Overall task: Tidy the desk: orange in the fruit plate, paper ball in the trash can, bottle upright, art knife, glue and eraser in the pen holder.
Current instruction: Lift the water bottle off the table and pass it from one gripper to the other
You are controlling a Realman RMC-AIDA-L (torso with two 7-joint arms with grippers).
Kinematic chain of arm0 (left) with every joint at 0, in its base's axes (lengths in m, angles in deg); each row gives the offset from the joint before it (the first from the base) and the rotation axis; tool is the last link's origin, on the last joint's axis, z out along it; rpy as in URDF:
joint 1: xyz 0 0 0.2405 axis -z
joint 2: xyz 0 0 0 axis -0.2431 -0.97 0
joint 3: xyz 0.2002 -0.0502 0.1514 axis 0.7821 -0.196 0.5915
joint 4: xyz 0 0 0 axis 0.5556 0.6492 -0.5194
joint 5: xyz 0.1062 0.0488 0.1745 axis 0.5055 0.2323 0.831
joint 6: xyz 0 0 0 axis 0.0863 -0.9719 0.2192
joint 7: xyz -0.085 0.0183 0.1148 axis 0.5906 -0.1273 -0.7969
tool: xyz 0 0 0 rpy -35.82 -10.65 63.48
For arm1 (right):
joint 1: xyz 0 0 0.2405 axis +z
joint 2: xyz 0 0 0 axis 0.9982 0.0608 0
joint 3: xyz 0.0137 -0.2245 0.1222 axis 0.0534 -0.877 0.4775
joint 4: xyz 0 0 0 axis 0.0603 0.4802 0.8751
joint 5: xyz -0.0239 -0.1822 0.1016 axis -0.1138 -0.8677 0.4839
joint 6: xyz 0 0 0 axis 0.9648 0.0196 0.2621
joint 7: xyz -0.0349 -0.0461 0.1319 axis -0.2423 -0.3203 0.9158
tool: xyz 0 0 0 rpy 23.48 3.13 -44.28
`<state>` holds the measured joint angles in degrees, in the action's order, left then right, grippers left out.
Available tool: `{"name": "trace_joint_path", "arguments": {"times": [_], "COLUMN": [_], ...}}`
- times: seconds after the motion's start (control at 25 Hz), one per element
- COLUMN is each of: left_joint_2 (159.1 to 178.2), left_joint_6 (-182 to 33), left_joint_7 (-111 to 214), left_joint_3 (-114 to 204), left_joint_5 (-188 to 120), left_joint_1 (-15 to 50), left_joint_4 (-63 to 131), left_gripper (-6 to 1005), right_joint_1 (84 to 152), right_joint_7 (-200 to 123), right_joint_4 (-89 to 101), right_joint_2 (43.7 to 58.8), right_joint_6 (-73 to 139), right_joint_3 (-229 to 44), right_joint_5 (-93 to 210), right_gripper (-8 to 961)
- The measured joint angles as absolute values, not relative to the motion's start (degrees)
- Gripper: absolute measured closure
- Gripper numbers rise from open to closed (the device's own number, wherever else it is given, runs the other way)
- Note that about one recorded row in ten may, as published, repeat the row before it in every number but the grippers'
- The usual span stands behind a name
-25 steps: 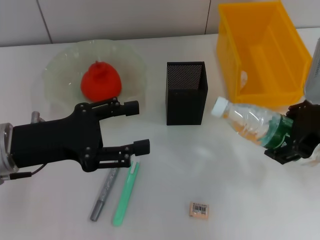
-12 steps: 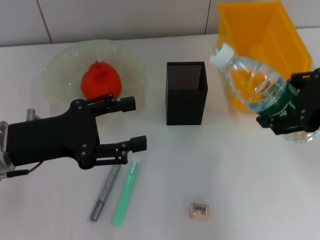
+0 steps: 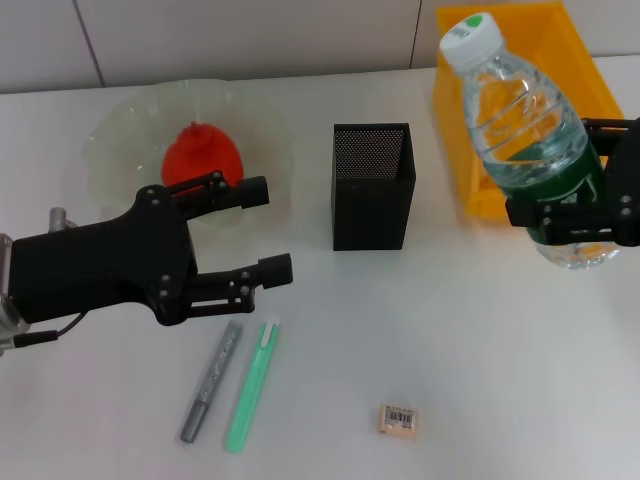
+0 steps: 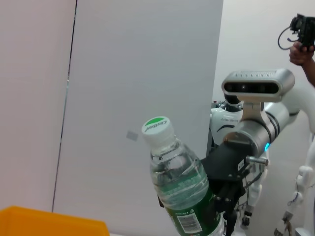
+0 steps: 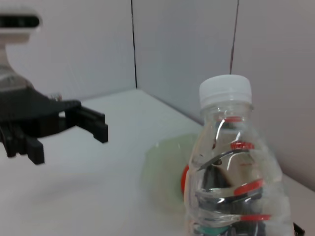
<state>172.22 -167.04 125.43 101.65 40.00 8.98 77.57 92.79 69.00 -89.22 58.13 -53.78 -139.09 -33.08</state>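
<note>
our right hand [image 3: 585,215] is clamped around the green label of the bottle [image 3: 530,140], which is now nearly upright just in front of the trash can [image 3: 525,95], cap toward the wall. a second ago it lay tilted low with its cap pointing at the pen holder [image 3: 372,185]; half a second ago it was halfway up. so we judge the righting almost done: what remains is to settle its base on the table [image 3: 480,340] and let go. the base is still well above the table.

our left hand [image 3: 265,230] hovers with its jaws spread wide and nothing in them, well to the other side of the pen holder, over the near rim of the fruit plate [image 3: 120,135]. it has drifted only slightly. the orange [image 3: 200,160] already sits in the plate.

on the pen holder's near side, below that hand, a grey pen-like stick [image 3: 210,380] and a green art knife [image 3: 252,385] lie side by side. the eraser [image 3: 398,418] lies nearer us, apart from them. none is in the holder yet. we see no paper ball.
</note>
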Motion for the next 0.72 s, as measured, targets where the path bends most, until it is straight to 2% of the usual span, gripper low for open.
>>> {"name": "trace_joint_path", "arguments": {"times": [0.16, 0.72], "left_joint_2": [172.21, 172.27], "left_joint_6": [-166.9, -165.3], "left_joint_7": [125.3, 125.3], "left_joint_3": [101.6, 101.6], "left_joint_5": [39.3, 33.0], "left_joint_1": [8.8, 9.8], "left_joint_4": [77.4, 72.5], "left_gripper": [211, 212], "right_joint_1": [93.1, 95.4], "right_joint_7": [60.2, 38.8], "right_joint_4": [-79.2, -61.4], "right_joint_2": [57.97, 58.18], "right_joint_6": [-53.5, -53.5], "right_joint_3": [-137.2, -138.0], "right_joint_5": [-26.3, -24.0], "right_gripper": [186, 187]}}
